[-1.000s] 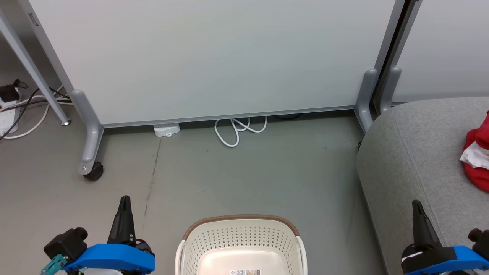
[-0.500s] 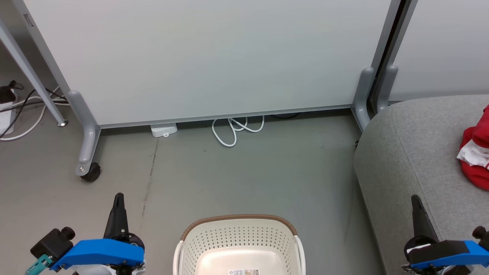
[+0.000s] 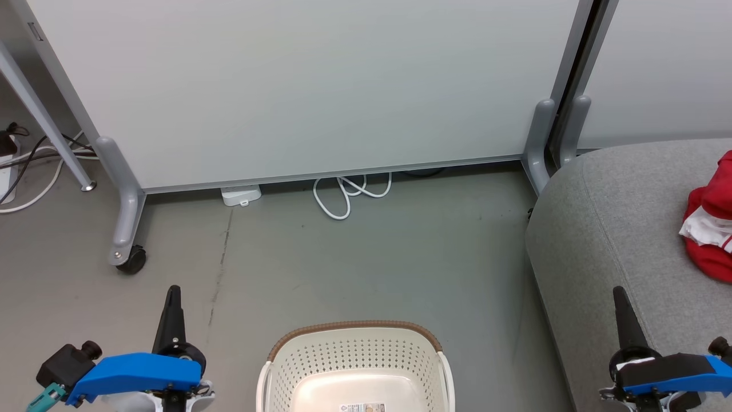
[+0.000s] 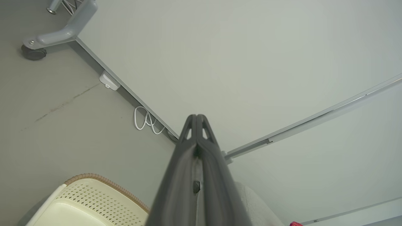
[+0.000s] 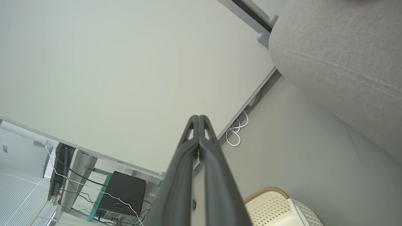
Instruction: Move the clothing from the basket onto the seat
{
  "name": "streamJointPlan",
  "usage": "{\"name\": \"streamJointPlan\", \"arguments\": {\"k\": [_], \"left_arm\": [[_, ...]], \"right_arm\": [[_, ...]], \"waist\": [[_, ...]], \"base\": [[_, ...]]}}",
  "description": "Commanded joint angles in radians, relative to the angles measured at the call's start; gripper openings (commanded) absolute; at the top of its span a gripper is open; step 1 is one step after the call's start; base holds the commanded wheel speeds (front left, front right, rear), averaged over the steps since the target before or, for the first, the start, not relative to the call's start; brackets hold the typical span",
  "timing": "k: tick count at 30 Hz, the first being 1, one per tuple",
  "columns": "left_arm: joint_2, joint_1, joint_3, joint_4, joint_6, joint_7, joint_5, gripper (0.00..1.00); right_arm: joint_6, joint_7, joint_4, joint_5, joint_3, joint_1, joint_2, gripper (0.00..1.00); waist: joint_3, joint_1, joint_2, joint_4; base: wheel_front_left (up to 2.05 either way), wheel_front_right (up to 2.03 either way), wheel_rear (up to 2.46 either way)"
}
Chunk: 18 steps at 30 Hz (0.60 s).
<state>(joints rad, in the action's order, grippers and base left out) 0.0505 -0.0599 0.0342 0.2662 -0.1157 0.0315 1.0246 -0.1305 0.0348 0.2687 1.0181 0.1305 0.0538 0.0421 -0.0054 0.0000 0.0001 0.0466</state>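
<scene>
Clothing (image 3: 712, 229) of soft bright red fabric, with a crumpled white part, lies in a heap on the large grey upholstered seat (image 3: 617, 229) at the right edge of the head view, partly cut off by the frame. The left wrist view catches it as a tiny red speck (image 4: 293, 223) at its bottom edge.

The oval cream-white perforated basket (image 3: 354, 327) with a brown woven-look rim stands on the grey floor (image 3: 372, 257) just left of the seat, well apart from the clothing. Its pale bottom and a small label are visible.

The left end effector (image 3: 172, 292) is left of the basket, and the left wrist view shows its two dark fingers pressed together, holding nothing. The right end effector (image 3: 617, 292) is over the seat's front corner, its fingers likewise closed and empty in the right wrist view.

Beyond them stands a white partition panel (image 3: 314, 86) on grey castor legs, with a looped white cable (image 3: 349, 197) at its foot. The right wrist view adds a black box (image 5: 122, 194) among cables behind the panel.
</scene>
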Motion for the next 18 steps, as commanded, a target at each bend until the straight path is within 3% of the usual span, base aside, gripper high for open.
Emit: {"name": "streamJointPlan", "arguments": {"k": [1,18], "left_arm": [[0.0,-0.026,0.01,-0.013,-0.008,-0.007,0.029,0.0],[0.0,-0.036,0.035,-0.017,-0.011,-0.055,0.216,0.0]], "right_arm": [[0.0,-0.009,-0.014,0.031,-0.002,0.025,0.008,0.0],[0.0,-0.057,-0.019,0.219,-0.007,0.037,0.01,0.0]], "waist": [[0.0,0.0,-0.0001,-0.001],[0.002,0.0,-0.0001,-0.014]], "base": [[0.0,0.0,0.0],[0.0,0.0,0.0]]}}
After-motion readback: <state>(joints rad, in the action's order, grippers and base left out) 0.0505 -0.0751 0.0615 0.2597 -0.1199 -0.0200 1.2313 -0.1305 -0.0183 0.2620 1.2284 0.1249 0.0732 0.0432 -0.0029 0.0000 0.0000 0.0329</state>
